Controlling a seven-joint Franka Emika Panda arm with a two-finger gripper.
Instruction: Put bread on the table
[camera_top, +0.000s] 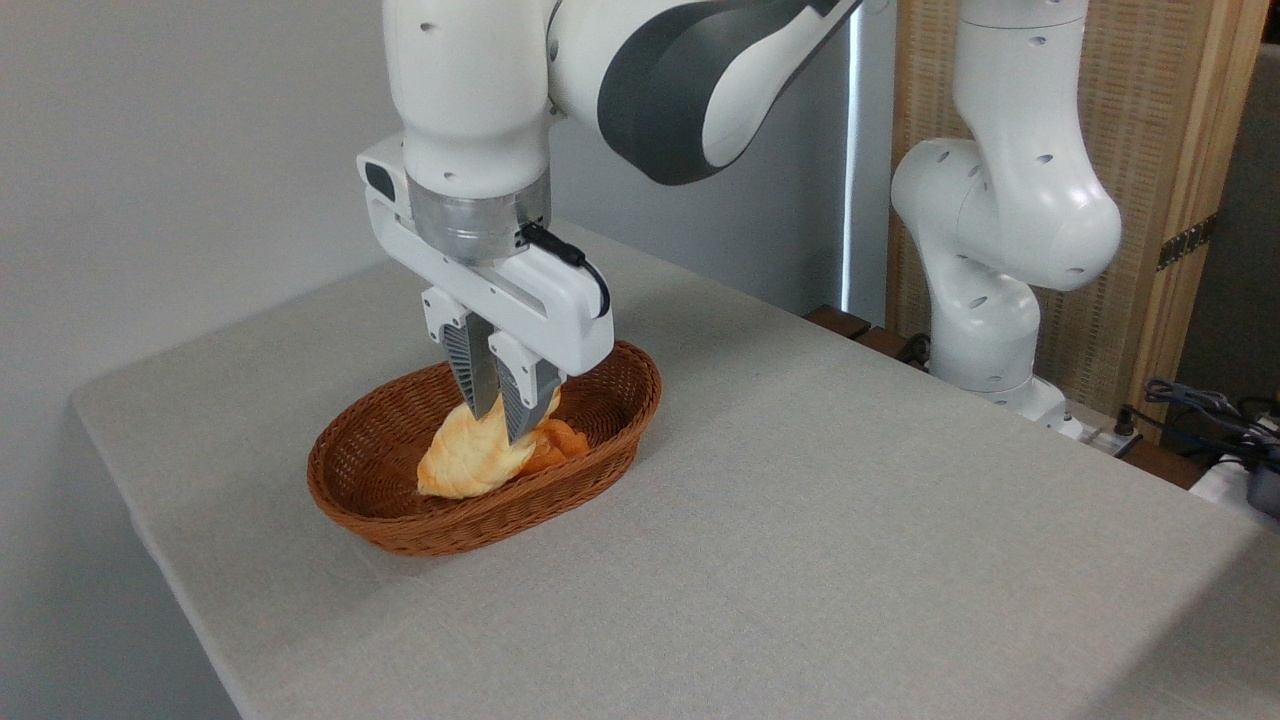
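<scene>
The bread (468, 455) lies in the wicker basket (400, 520) on the bench (850, 520), beside a small orange bun (558, 443), and the end effector (502, 418) has its two fingers down over the loaf's upper, far end, close together and apparently clenched on it, though the actual contact is hard to make out. The loaf looks light, soft and easily dented, with a ridged crust that should give some purchase. I would judge a gentle pinch across its thick middle safer than at a tapered tip, where it could tilt or tear.
</scene>
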